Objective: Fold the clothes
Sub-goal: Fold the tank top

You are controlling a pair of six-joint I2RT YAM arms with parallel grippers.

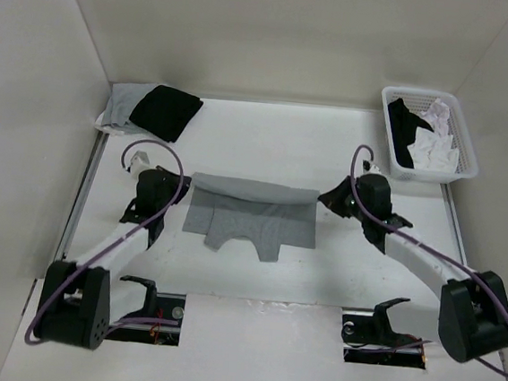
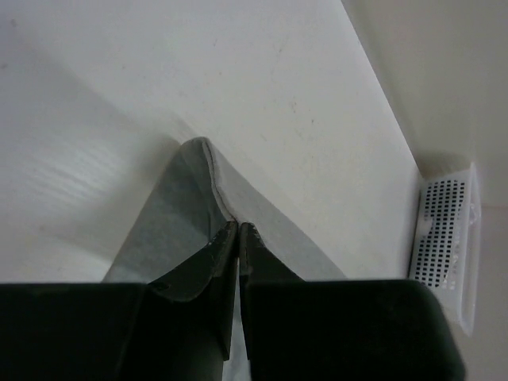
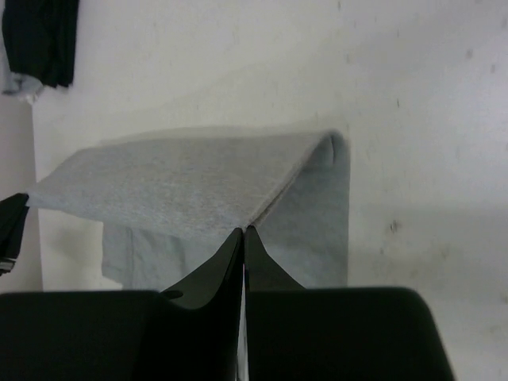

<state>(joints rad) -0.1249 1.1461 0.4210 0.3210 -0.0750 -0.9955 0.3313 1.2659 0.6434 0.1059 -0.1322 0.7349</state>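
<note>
Two grippers, one grey top [image 1: 249, 219], one basket [image 1: 468, 141] and at least five other garments show.

The top lies on the table [image 1: 267, 147], stretched between the two grippers. Its long axis runs straight from one to the other. Its far part is doubled over toward the arm bases, so the fold line is the edge farthest from them, and a curved cut-out in the near edge faces the bases.

The left gripper [image 2: 238, 226] has its fingers pressed together on the left end of the doubled-over part's free edge. The right gripper [image 3: 244, 231] is clamped the same way on the right end of that edge. Both wrist views show grey cloth pinched at the fingertips.

Well beyond the left gripper, and further left, a black piece [image 1: 164, 110] lies on a pale grey piece [image 1: 118, 105] and a white one.

Beyond the right gripper, and further right, the basket holds a black garment [image 1: 406, 124] and crumpled white cloth [image 1: 436, 147]. I cannot tell whether the white cloth is one item or more.
</note>
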